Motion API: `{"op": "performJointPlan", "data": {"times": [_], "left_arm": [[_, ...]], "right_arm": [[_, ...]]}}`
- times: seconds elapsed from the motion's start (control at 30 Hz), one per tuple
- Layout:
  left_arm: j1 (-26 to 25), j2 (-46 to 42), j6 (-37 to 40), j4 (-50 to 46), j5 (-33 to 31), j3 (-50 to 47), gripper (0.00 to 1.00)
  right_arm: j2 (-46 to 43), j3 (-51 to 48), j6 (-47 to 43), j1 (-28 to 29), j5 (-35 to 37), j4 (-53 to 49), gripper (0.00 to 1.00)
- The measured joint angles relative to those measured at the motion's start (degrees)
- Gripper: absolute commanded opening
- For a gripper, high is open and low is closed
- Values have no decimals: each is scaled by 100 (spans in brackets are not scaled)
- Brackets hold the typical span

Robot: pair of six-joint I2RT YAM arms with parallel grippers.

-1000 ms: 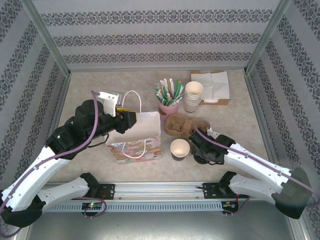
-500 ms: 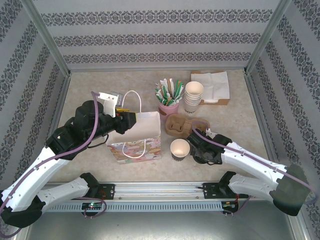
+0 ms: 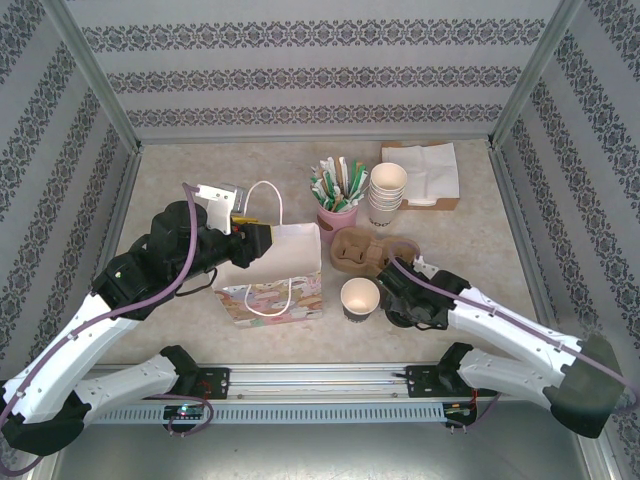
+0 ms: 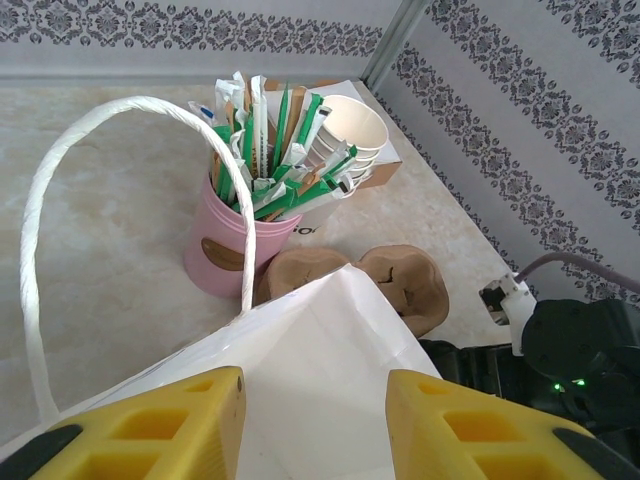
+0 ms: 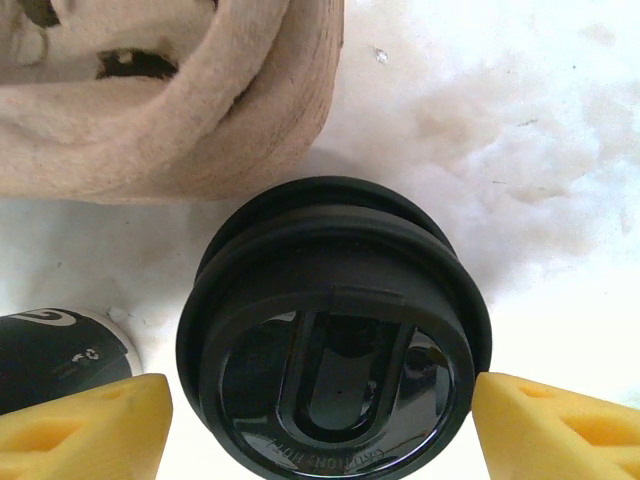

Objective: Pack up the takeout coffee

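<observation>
Since a second ago the right gripper (image 5: 322, 395) has shuffled a little over the table and spread its fingers a touch. The left arm and the bag have not stirred.

Nearest me, the takeout coffee cup (image 3: 360, 297) stands open-topped on the table just right of the bag. A black lid (image 5: 330, 330) lies flat close beside it, under my right wrist. I judge both light. The paper wall would dent under a hard squeeze, so I'd take the cup around its dark lower band and keep it upright. The lid looks like stiff, slick plastic, best pinched across its rim.

My right fingers stand wide, one tip at each side of the lid's rim, and I see nothing clamped between them. Further out, the left gripper (image 4: 312, 380) has its fingers partly closed over the open mouth of the paper bag (image 3: 290, 255), with no rim between them. Beyond lie the pulp carrier (image 3: 360, 248), the pink straw holder (image 4: 225, 250) and the stack of cups (image 4: 345, 130).
</observation>
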Motion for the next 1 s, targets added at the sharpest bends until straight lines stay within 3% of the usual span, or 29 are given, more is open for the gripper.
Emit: {"op": "performJointPlan", "data": {"times": [0.57,1.0], "left_arm": [[0,0,0,-2,0,-37,42],[0,0,0,-2,-2,-37,42]], "right_arm": [[-63,-249,-2,-20,-4,201,82],[-151,-479,0,-20,-9,393,77]]}}
